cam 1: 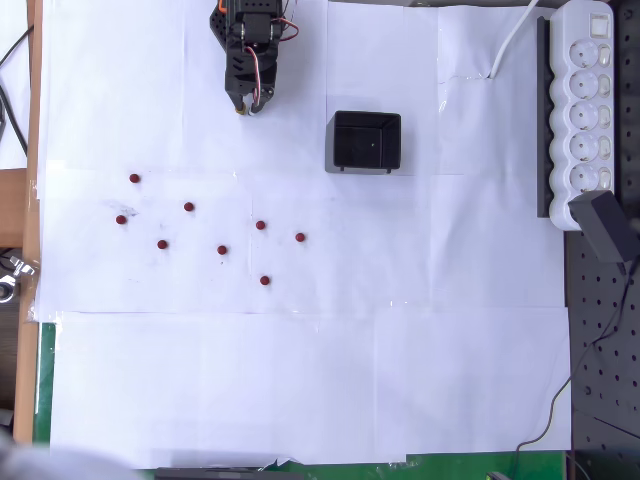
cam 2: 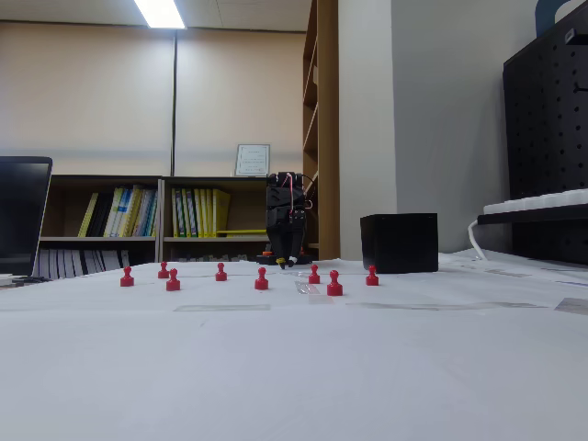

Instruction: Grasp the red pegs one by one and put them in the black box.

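Several small red pegs stand scattered on the white paper left of centre in the overhead view, from the leftmost peg (cam 1: 121, 219) to the nearest peg (cam 1: 265, 281). In the fixed view they form a row, such as one peg (cam 2: 262, 278). The black box (cam 1: 364, 141) (cam 2: 399, 243) sits upright to the right of the pegs, its inside bare. My gripper (cam 1: 248, 104) (cam 2: 286, 262) hangs low at the far edge of the paper, left of the box and well behind the pegs. Its jaws look shut with nothing between them.
A white power strip (cam 1: 585, 100) and a black adapter (cam 1: 605, 225) lie along the right edge, beside a black pegboard (cam 1: 605, 340). A white cable (cam 1: 512, 40) runs in near the box's far right. The table's wooden edge (cam 1: 30, 200) borders the left.
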You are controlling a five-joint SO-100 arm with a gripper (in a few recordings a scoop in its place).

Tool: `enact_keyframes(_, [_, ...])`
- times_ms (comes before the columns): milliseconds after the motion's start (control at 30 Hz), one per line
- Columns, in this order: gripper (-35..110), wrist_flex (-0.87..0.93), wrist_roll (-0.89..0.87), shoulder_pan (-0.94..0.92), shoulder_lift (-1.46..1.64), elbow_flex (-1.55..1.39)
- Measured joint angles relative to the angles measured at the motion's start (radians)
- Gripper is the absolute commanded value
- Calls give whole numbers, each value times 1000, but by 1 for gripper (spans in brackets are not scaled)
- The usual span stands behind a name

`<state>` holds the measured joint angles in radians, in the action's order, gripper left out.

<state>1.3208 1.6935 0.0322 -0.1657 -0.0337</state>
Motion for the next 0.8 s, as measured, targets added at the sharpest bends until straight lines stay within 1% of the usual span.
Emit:
enact_keyframes(200, [0,-23,-9,-3,20,0])
enact_keyframes(300, [3,-71,-137,21,64,0])
enact_keyframes(533, [6,-281,-195,20,198,0])
enact_keyframes(633, [8,-391,-218,-17,273,0])
enact_keyframes(800, [10,-583,-225,-28,403,0])
